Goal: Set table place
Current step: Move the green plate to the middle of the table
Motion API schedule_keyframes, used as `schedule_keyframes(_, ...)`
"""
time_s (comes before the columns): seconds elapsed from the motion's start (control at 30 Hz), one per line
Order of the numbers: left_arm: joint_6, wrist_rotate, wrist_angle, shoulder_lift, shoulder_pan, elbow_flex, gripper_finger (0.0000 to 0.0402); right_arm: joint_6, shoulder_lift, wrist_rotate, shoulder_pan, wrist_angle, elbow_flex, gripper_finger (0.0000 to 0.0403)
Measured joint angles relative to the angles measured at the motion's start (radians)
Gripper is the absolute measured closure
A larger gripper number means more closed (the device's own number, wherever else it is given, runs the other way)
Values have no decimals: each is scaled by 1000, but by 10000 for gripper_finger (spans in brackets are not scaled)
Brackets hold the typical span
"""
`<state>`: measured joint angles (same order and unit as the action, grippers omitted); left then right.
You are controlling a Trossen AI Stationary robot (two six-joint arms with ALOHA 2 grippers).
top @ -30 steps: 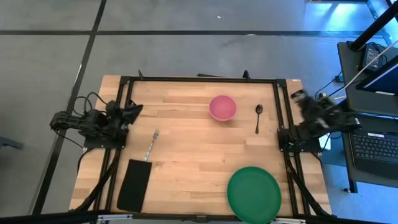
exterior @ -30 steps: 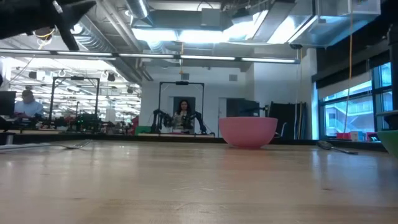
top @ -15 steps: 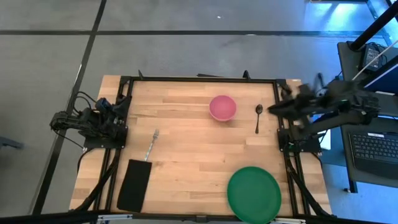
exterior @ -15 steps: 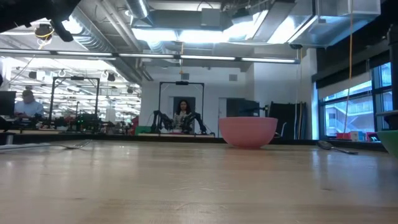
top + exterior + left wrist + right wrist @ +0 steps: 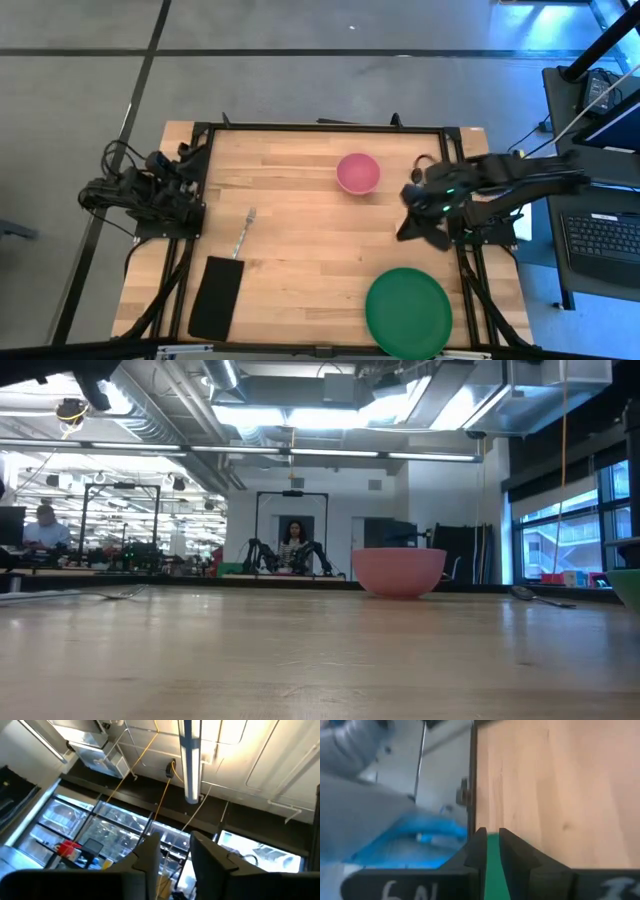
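The pink bowl stands on its base at the far middle of the table and also shows in the low view. The green plate lies flat at the near right edge. The silver fork lies left of centre, above the black cloth. The dark spoon shows in the low view; in the high view my right arm covers it. My right gripper hangs over the table's right part, slightly open and empty, pointing toward the plate. My left gripper is partly open, folded back at the left edge, pointing up at the ceiling.
Black rails frame the table top. Bare wood lies between the fork and the plate. A desk with a laptop stands right of the table. People sit in the room beyond.
My right arm has swung from beyond the table's right edge toward the left and the near edge, and now reaches over the spot where the spoon lies. My left arm has drawn back toward the table's left edge.
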<state>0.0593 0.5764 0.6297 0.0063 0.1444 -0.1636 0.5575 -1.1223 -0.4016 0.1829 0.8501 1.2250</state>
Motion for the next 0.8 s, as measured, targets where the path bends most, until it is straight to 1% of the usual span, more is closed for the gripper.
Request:
schedule_keyframes(0.2, 7, 9, -13, 0, 0, -56, 257, 9, -184, -128, 0, 58, -15, 349)
schedule_keyframes(0.33, 8, 8, -4, 0, 0, -68, 250, -16, -281, -142, 4, 51, -15, 349)
schedule_keyframes(0.43, -31, 9, -15, 0, 0, -68, 252, -30, -330, -142, 4, 31, -15, 349)
schedule_keyframes(0.57, -42, 9, -16, 0, 0, -68, 254, -35, -362, -142, 4, 14, -15, 349)
schedule_keyframes(0.7, -43, 10, -16, 0, 0, -68, 254, -13, -361, -140, 4, 12, -15, 349)
schedule_keyframes(0.8, -43, 9, -16, 0, 0, -68, 255, 12, -341, -93, 5, 13, -15, 349)
